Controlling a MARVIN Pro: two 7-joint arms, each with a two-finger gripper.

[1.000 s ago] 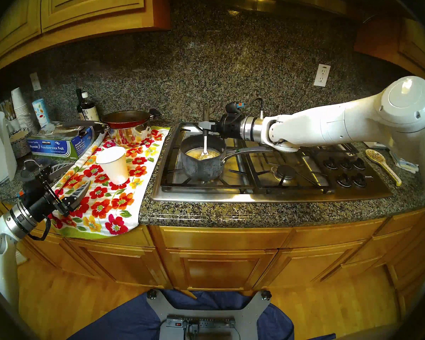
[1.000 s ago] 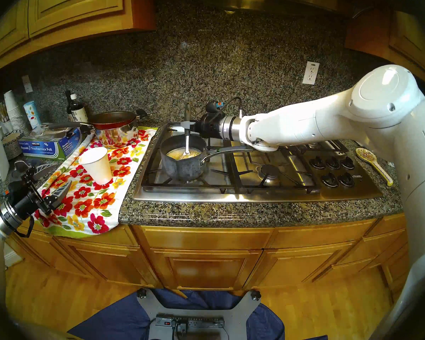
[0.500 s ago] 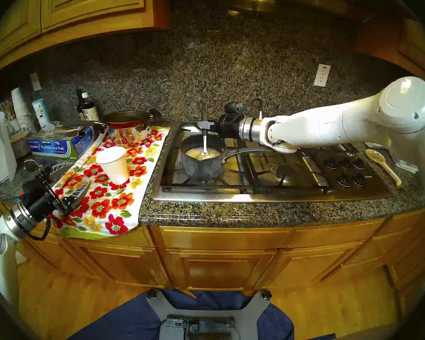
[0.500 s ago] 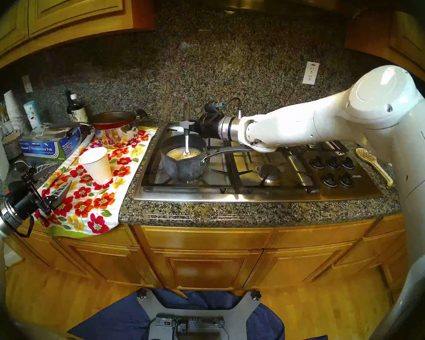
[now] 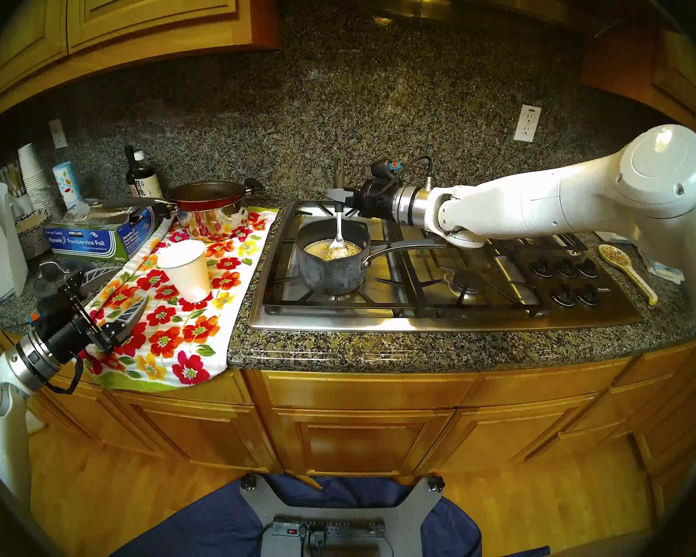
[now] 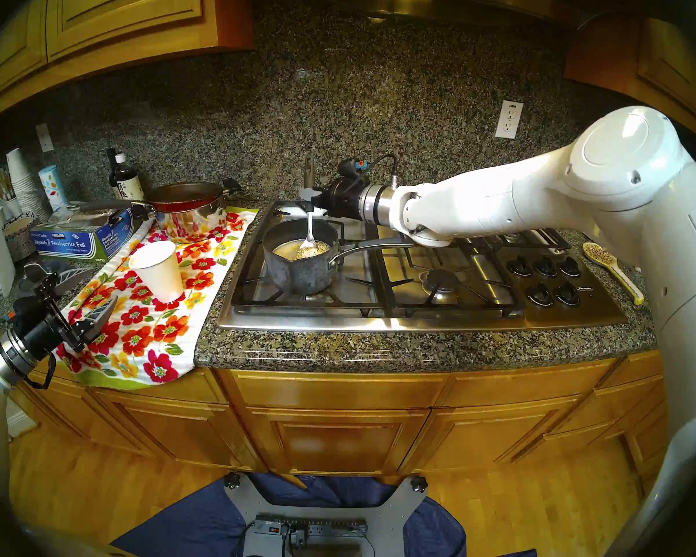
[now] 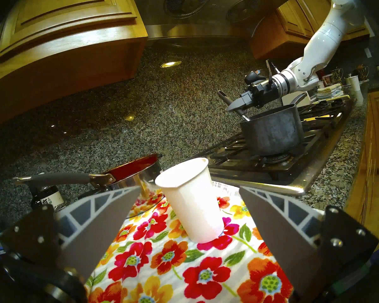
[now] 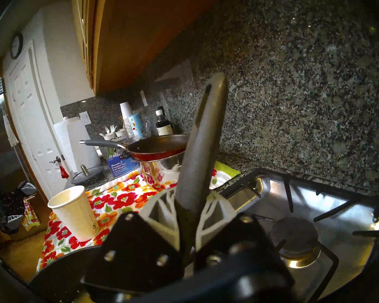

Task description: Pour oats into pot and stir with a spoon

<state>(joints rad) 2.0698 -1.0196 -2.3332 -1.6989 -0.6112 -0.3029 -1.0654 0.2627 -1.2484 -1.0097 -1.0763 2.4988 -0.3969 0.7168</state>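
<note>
the large silver-bowled, dark grey-handled spoon (image 5: 339, 218) is clamped by the right gripper (image 5: 340, 194), its bowl in the pale cream oat flakes (image 5: 340, 252) near the middle of the small dark grey mottled saucepan (image 5: 330, 277). the left gripper (image 7: 185, 210) is spread, empty. a wide sweep could tip the saucepan or slop liquid.

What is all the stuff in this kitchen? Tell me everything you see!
pot: one, dark grey, on the front left burner of the stove.
oats: one pale clump, in the pot with yellowish liquid.
spoon: one, silver with a dark grey handle, bowl down in the pot.
stove: one, steel with black grates, set in the counter.
paper cup: one, white, upright on the towel.
floral towel: one, red, orange and white, left of the stove.
red pan: one, atop a shiny steel pot on the far end of the towel.
foil box: one, blue, far left.
yellow spoon rest: one, right of the knobs.
right gripper: shut on the spoon's handle.
left gripper: open, empty, over the towel.
</note>
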